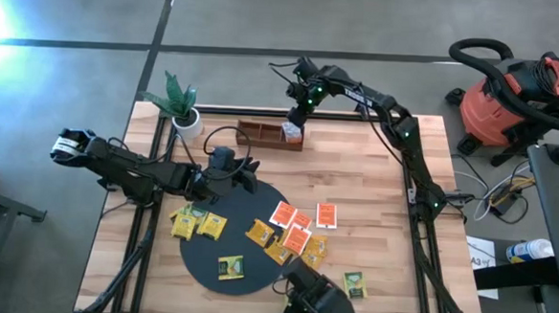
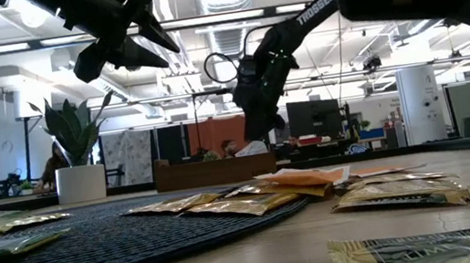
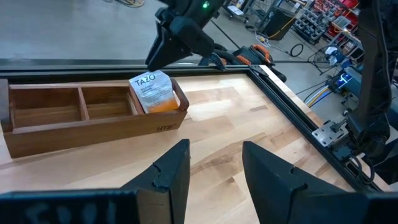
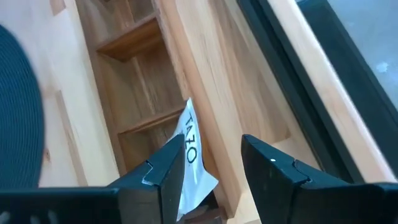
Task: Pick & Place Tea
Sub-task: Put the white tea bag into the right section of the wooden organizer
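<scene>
The brown wooden tray (image 1: 261, 134) stands near the table's far edge. A white and orange tea packet (image 3: 153, 91) stands on edge in its right end compartment, leaning on the wall. My right gripper (image 4: 211, 158) hangs open just above it, pointing steeply down, with one finger (image 4: 165, 165) beside the packet's top. My left gripper (image 3: 214, 165) is open and holds nothing; it is raised over the far edge of the black round mat (image 1: 207, 258), facing the tray. Several yellow, orange-red and green packets (image 1: 283, 214) lie flat on the mat and on the wood to its right. My right gripper is open over the packet in the tray. One finger stands right beside the packet's top edge (image 4: 188, 118), and I cannot tell whether it touches it. The packet rests on the tray's floor (image 3: 163, 107), not lifted.
A potted plant (image 1: 181, 108) stands at the far left corner. The tray's other two compartments (image 3: 62, 106) hold nothing. Bare wood lies between tray and mat. A dark camera mount (image 1: 311, 294) sits at the near edge. A red vacuum (image 1: 512, 102) is off the table, right.
</scene>
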`<action>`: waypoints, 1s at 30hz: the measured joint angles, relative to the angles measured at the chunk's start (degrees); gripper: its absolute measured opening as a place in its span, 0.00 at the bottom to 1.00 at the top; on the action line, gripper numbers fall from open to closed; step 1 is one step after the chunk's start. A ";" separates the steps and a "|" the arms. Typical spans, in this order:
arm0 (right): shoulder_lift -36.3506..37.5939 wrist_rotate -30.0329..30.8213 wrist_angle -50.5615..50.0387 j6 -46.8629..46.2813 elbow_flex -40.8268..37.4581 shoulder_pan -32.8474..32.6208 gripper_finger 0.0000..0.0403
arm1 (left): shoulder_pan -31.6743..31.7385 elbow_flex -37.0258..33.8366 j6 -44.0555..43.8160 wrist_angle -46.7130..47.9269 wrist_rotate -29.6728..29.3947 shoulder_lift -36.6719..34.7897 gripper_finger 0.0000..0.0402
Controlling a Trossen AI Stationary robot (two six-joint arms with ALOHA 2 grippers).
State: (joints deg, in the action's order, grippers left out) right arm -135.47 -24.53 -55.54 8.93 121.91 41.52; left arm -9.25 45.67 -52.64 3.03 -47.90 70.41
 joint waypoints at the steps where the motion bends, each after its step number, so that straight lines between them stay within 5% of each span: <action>1: -0.24 0.01 -0.19 0.00 -0.03 0.00 0.39 | -0.01 -0.01 0.00 0.00 0.00 0.00 0.35; 14: -0.64 -1.73 -1.62 0.07 -0.09 -0.03 0.36 | -0.01 0.00 0.35 0.03 0.00 0.00 0.35; 26: -0.67 -2.62 -1.56 1.95 -0.09 -0.35 0.06 | 0.00 -0.06 0.41 0.54 0.00 0.00 0.35; 30: -0.67 -2.58 -1.35 3.00 -0.09 -0.37 0.02 | -0.01 -0.07 0.39 0.59 0.00 0.00 0.35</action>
State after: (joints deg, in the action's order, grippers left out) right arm -136.14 -27.11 -56.90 11.93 121.82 41.15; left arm -9.25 45.60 -52.25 3.62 -47.90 70.41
